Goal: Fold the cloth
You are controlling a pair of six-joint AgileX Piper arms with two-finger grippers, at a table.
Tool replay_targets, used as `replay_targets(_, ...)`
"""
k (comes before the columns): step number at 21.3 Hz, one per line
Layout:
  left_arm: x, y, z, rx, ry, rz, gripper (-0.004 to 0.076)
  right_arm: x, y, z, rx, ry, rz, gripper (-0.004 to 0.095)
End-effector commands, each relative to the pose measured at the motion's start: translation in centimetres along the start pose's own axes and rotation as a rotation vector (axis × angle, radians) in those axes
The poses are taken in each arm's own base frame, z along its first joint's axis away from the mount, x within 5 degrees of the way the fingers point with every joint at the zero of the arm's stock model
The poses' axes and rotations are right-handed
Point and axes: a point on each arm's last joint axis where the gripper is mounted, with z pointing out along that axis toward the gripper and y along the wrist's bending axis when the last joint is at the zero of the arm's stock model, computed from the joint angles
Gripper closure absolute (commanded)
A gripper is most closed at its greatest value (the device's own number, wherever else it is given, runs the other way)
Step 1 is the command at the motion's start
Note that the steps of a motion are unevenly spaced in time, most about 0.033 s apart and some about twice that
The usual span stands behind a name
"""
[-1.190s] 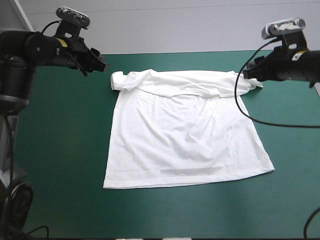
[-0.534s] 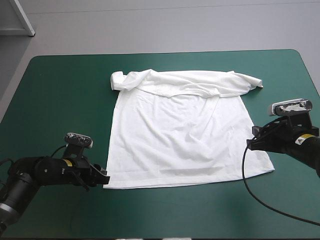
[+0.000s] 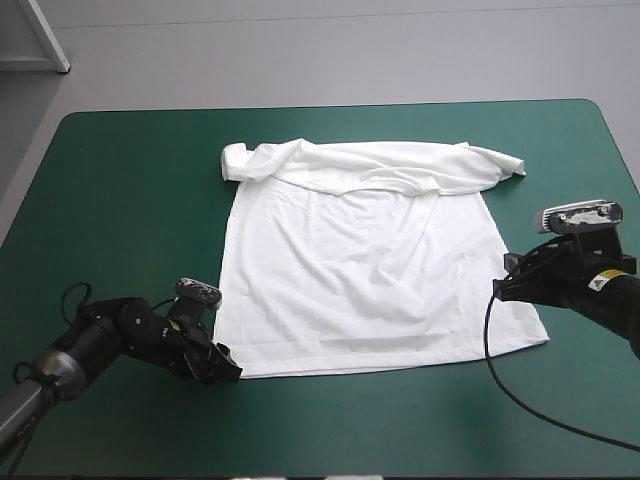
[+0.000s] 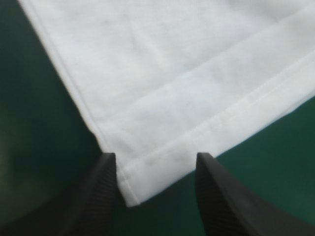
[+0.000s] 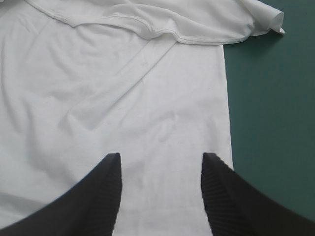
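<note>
The T-shirt (image 3: 370, 270) lies spread flat on the teal-green cover (image 3: 120, 200), its collar end bunched toward the far edge. My left gripper (image 4: 156, 157) sits low at the near left hem corner, with the jaws standing apart and that corner between them, not clamped. My right gripper (image 5: 161, 157) is likewise spread wide; it is above the cloth just inside its right side edge and holds nothing.

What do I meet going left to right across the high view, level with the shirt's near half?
left tool → T-shirt → right tool, at the T-shirt's right edge
</note>
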Motion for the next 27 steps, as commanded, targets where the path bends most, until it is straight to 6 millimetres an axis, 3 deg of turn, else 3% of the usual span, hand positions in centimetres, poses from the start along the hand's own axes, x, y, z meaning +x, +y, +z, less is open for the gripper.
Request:
replay_targets(1, -0.9, -0.9, 0.7, -0.002, -0.003, 0.027, 0.0358, -1.1, -0.1, -0.6, 0.015, -0.081, 0.013, 0.0436)
replay_targets(6, -0.1, -0.4, 3.3, -0.080, 0.142, 0.088, 0.0361, -1.0, -0.1, -0.6, 0.013, -0.075, 0.013, 0.0436)
replay_targets(8, 0.4, 0.5, 3.7, -0.154, 0.199, 0.096, 0.0426, -0.9, -0.1, -0.6, 0.012, -0.064, 0.010, 0.0436)
replay_targets(11, 0.4, 0.6, 3.8, -0.168, 0.208, 0.104, 0.0680, -0.5, -0.2, -0.5, 0.025, -0.018, -0.016, 0.0436)
replay_targets(16, 0.3, 0.6, 3.8, -0.163, 0.195, 0.105, 0.0705, 0.5, -0.7, -0.5, 0.078, 0.078, -0.044, 0.0436)
replay_targets(18, 0.2, 0.6, 3.8, -0.163, 0.184, 0.104, 0.0705, 1.5, -1.1, 0.8, 0.084, 0.140, -0.032, 0.0436)
replay_targets(20, 0.2, 0.5, 3.8, -0.160, 0.179, 0.099, 0.0705, 3.4, -1.9, 4.4, 0.088, 0.242, -0.015, 0.0432)
replay_targets(24, 0.2, 0.5, 3.8, -0.158, 0.185, 0.097, 0.0705, 4.7, -3.3, 9.3, 0.100, 0.376, -0.011, 0.0360)
replay_targets(27, 0.2, 0.5, 3.8, -0.158, 0.185, 0.097, 0.0705, 5.5, -4.1, 11.3, 0.131, 0.456, -0.007, 0.0360)
